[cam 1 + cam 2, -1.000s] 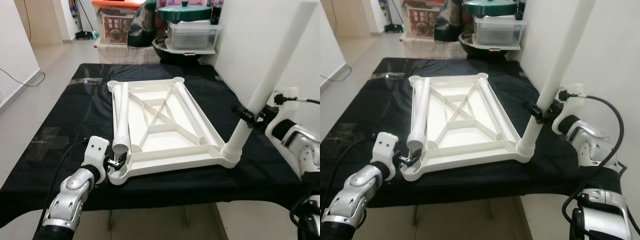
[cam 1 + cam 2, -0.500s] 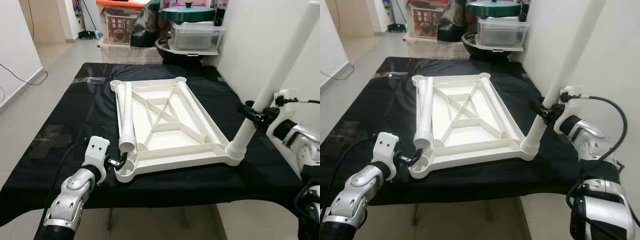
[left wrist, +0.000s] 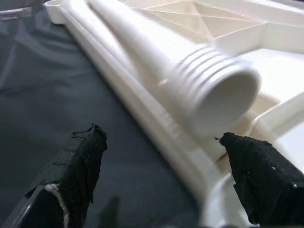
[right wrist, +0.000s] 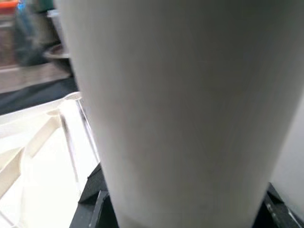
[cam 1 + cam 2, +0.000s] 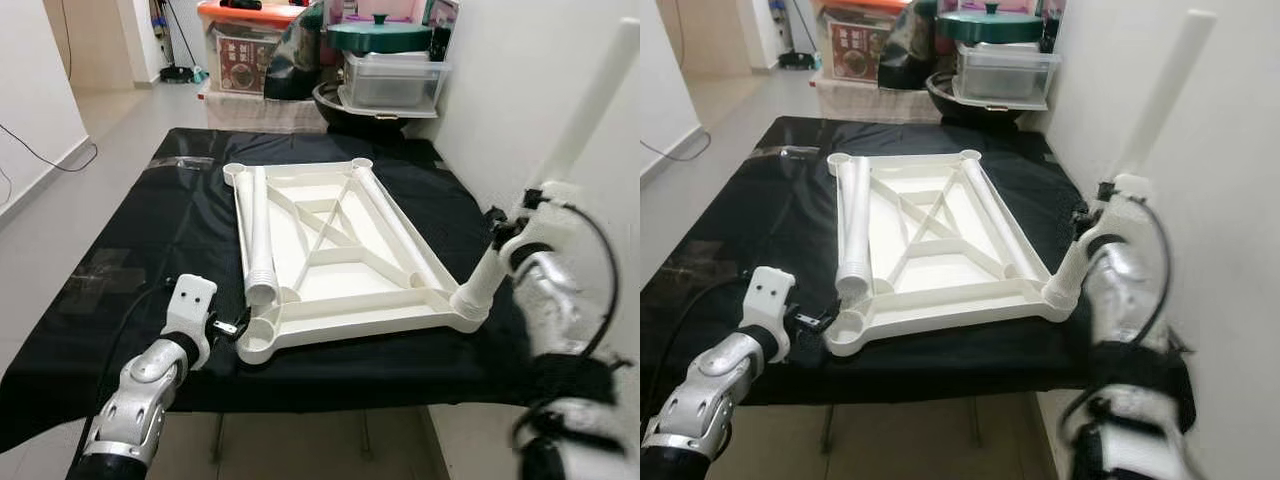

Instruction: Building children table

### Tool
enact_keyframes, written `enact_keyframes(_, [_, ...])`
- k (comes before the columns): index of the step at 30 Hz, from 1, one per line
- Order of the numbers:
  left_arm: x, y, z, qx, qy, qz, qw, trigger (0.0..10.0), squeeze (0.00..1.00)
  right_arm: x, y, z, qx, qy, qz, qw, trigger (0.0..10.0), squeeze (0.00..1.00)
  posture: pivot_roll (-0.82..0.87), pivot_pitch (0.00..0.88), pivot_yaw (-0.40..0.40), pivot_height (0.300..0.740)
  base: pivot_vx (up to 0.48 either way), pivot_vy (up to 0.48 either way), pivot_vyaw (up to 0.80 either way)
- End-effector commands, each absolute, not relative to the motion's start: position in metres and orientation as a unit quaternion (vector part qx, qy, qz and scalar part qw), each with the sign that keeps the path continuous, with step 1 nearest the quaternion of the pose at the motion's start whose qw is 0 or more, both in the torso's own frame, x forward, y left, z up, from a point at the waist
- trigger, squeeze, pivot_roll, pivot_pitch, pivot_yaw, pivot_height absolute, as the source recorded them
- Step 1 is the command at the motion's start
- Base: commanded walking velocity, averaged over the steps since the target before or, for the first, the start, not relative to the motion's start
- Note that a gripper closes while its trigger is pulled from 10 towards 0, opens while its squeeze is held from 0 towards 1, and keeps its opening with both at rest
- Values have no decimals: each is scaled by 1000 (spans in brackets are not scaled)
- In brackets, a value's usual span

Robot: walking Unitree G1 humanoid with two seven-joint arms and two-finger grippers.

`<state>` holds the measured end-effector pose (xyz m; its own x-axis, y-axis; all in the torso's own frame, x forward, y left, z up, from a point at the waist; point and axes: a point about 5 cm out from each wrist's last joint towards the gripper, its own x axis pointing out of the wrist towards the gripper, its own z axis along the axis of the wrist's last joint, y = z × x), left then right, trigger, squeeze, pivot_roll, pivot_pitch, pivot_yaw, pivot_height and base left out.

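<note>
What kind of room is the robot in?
Probably a room in someone's home, maybe a dining or storage corner. A table with a black cloth stands on a tiled floor, and behind it are household things: a storage box, a green pot lid and a bowl.

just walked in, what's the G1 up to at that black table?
It's assembling a white plastic children's table. The tabletop lies upside down on the black cloth. The right gripper is shut on a leg standing tilted in the near right corner socket. The left gripper is open at the near left corner. Three more legs lie loose inside the tabletop frame.
</note>
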<state>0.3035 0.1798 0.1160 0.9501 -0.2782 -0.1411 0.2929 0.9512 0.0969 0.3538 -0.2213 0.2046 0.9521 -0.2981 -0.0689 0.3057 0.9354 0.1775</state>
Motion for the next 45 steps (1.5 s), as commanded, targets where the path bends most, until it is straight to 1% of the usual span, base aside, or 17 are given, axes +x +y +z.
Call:
enact_keyframes(1, [304, 176, 113, 59, 70, -151, 984, 10000, 0, 351, -202, 175, 127, 98, -147, 976, 0, 0, 26, 0, -98, 740, 0, 0, 0])
enact_keyframes(5, [305, 175, 113, 58, 71, -152, 984, 10000, 0, 355, -166, 176, 115, 119, -130, 978, 0, 0, 20, 0, -107, 740, 0, 0, 0])
enact_keyframes(6, [305, 175, 112, 59, 71, -151, 984, 10000, 0, 355, -160, 177, 110, 127, -123, 978, 6118, 0, 20, 0, -107, 740, 0, 0, 0])
enact_keyframes(7, [305, 175, 112, 59, 71, -150, 984, 10000, 0, 356, -158, 177, 108, 132, -120, 978, 10000, 0, 20, 0, -107, 740, 0, 0, 0])
enact_keyframes(10, [305, 175, 112, 57, 71, -147, 985, 10000, 0, 354, -155, 181, 121, 124, -109, 979, 10000, 0, 19, 0, -108, 740, 0, 0, 0])
enact_keyframes(11, [305, 175, 112, 56, 71, -147, 985, 10000, 0, 353, -158, 182, 128, 121, -111, 978, 10000, 749, 19, 0, -108, 740, 0, 0, 0])
enact_keyframes(13, [305, 174, 111, 55, 72, -147, 985, 10000, 0, 352, -160, 182, 133, 120, -112, 977, 10000, 749, 19, 0, -108, 740, 0, 0, 0])
enact_keyframes(14, [304, 173, 111, 55, 72, -148, 985, 10000, 0, 350, -164, 183, 136, 116, -115, 977, 10000, 1000, 19, 0, -108, 740, 0, 0, 0])
enact_keyframes(19, [304, 173, 110, 54, 74, -151, 984, 10000, 0, 347, -182, 190, 144, 113, -92, 979, 10000, 929, 8, 0, -95, 740, 0, 0, 0])
enact_keyframes(20, [305, 173, 110, 55, 73, -152, 984, 10000, 0, 347, -193, 193, 149, 109, -52, 982, 10000, 0, 4, 0, -93, 740, 0, 0, 0])
enact_keyframes(33, [308, 166, 110, 54, 74, -164, 982, 10000, 0, 345, -257, 210, 69, 21, 157, 985, 10000, 0, 1, 0, -84, 740, 0, 0, 0])
enact_keyframes(34, [308, 167, 111, 54, 73, -164, 982, 10000, 0, 348, -258, 209, 62, 17, 159, 985, 6078, 0, 7, 0, -88, 740, 0, 0, 0])
enact_keyframes(35, [308, 167, 111, 54, 73, -164, 982, 10000, 0, 348, -258, 209, 62, 17, 159, 985, 6078, 0, 7, 0, -88, 740, 0, 0, 0])
enact_keyframes(36, [308, 168, 111, 55, 73, -163, 982, 10000, 0, 352, -259, 208, 54, 19, 164, 985, 4392, 0, 17, 0, -93, 740, 0, 0, 0])
enact_keyframes(38, [308, 169, 112, 56, 72, -162, 983, 10000, 0, 354, -259, 208, 51, 21, 172, 984, 4392, 0, 17, 0, -93, 740, 0, 0, 0])
enact_keyframes(40, [306, 173, 112, 57, 72, -158, 983, 10000, 0, 361, -259, 213, 36, 15, 189, 981, 0, 0, 33, 0, -107, 740, 0, 0, 0])
enact_keyframes(45, [304, 174, 110, 57, 73, -155, 984, 10000, 0, 366, -266, 216, 37, 16, 166, 985, 0, 0, 38, 0, -116, 740, 0, 0, 0])
